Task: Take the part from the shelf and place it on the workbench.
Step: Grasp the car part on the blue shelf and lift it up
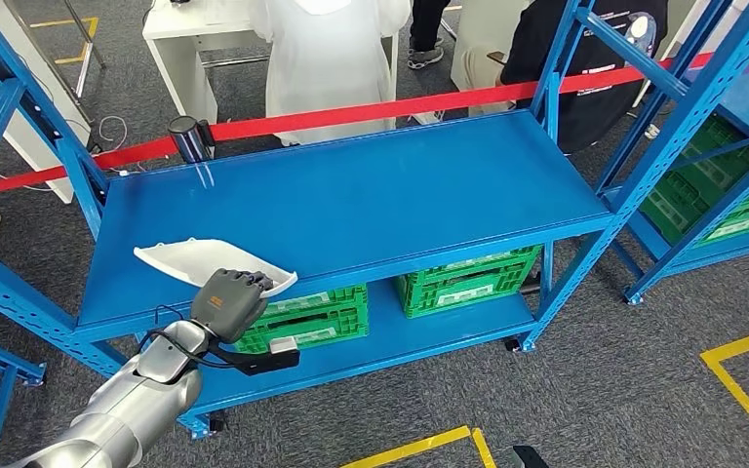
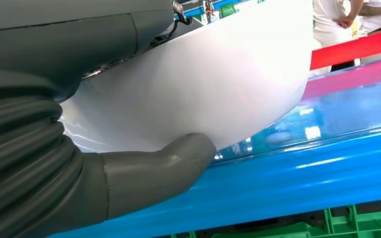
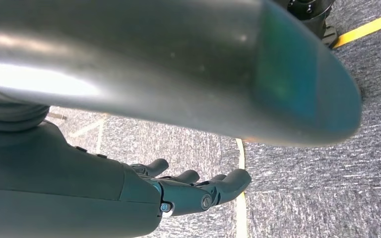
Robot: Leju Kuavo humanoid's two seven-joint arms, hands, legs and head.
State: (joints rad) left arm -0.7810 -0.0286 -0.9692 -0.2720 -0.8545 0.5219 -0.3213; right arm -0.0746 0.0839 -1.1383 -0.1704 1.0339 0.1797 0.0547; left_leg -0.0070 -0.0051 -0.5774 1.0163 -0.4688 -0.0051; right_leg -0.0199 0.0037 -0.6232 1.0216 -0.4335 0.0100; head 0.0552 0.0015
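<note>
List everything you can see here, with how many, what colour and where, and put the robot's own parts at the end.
white part: one, white, front left of the upper shelf board, held at its near end.
shelf rack: one in front, blue; more blue racks at the left and right edges.
crates: at least four, green, in two stacks on the lower shelf board; more green crates in the right rack.
barrier tape: one, red, stretched behind the rack.
white table: one, white, behind the tape.
people: at least three, partly in view, beyond the tape.
floor lines: yellow, on grey carpet.
left hand: one, dark grey, gripping the white part.
right hand: one, dark, hanging above the carpet, fingers apart.
</note>
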